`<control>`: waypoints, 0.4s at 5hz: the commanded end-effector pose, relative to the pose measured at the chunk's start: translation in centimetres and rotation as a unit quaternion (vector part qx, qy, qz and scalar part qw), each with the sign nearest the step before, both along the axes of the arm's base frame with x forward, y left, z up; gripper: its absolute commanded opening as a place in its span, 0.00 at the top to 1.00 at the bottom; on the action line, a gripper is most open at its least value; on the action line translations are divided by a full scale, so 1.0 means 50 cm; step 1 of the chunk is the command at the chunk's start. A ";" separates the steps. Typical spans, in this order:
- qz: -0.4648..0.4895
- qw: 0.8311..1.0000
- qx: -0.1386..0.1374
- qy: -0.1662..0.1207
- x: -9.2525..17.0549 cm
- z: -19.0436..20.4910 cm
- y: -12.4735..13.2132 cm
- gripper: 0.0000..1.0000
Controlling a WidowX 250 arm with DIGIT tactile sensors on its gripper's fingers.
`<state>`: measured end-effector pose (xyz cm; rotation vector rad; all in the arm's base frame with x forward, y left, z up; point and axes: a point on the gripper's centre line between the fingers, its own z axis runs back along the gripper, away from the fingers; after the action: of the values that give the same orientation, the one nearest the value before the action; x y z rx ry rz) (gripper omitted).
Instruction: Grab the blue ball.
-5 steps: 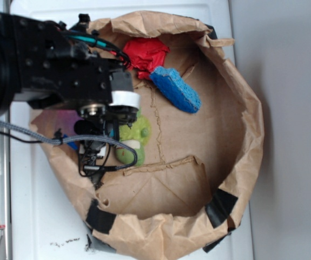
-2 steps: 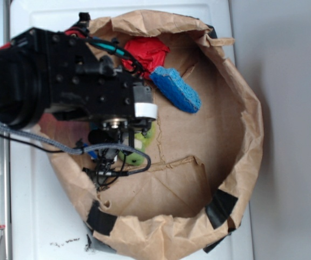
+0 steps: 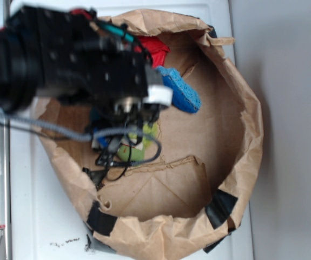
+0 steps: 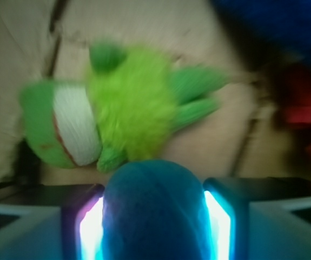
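Showing the grasp from two views: in the wrist view the blue ball [image 4: 154, 210] fills the gap between the two lit inner faces of the jaws, which are drawn in against its left and right sides, so the gripper [image 4: 154, 216] appears closed on it at about the ball's own width. The ball sits deep between the jaws, hiding the surface directly below it, and whether it rests on the paper or is already clear of it cannot be told. Just beyond the ball lies the green plush toy [image 4: 117, 116], on its side with a white band across its head end; its lower edge comes close to the ball in this view, which suggests why the jaws close from the sides, so that they straddle the ball and leave the toy free. In the exterior view the arm [image 3: 63, 59] reaches into the crumpled brown paper bag [image 3: 242, 114] standing on the white table [image 3: 41, 216], its walls rolled down and held with black tape to form a shallow bowl that keeps loose items from rolling out. The blue sponge [image 3: 183, 93] and the red cloth [image 3: 156, 46] lie toward the far wall, apart from the grasp. Judged from these views, the grab is essentially made.
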<state>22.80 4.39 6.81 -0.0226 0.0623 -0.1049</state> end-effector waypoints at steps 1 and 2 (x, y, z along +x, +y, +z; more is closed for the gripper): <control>0.034 0.998 -0.053 -0.029 0.013 0.200 0.049 1.00; 0.041 0.998 -0.053 -0.017 0.013 0.215 0.045 1.00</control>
<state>23.22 6.07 15.72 -0.1534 0.0851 -0.0342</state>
